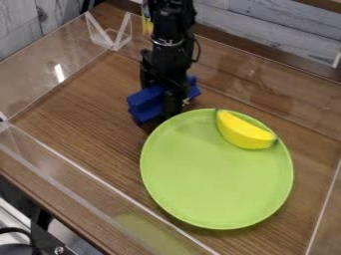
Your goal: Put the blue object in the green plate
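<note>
Resting on the wooden surface [80, 120] just beside the green plate's [200, 189] upper-left rim, the blue object [150, 103] sits directly under the black gripper [168, 90], whose jaws appear clamped around it.

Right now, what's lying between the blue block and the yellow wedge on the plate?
In the camera view, only the black gripper's tip, a strip of wooden surface, bare green plate surface and its rim lie between the blue object and the yellow wedge; nothing else sits there.
</note>
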Robot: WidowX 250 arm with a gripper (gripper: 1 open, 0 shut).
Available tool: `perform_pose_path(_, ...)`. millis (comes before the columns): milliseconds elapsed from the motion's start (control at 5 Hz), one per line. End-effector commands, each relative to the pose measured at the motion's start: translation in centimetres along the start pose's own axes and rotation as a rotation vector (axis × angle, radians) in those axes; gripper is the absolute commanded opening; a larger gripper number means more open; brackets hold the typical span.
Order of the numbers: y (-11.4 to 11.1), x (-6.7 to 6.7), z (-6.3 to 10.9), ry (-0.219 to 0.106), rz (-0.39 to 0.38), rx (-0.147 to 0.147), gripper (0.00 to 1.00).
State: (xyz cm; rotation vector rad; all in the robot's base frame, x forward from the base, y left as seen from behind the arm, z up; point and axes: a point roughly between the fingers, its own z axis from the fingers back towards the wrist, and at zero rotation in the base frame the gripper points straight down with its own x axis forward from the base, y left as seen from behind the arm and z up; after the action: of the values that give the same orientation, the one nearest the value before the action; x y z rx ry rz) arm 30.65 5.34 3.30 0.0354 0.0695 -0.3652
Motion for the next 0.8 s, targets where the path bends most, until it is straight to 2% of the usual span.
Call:
perform_pose_path(0, 0.03, 0.7, 2.89, -0.083, -0.007, 0.053, 0.0)
perform_pose_path(600, -0.47, 0.97, 2.94, -0.098, -0.01, 0.068, 0.0)
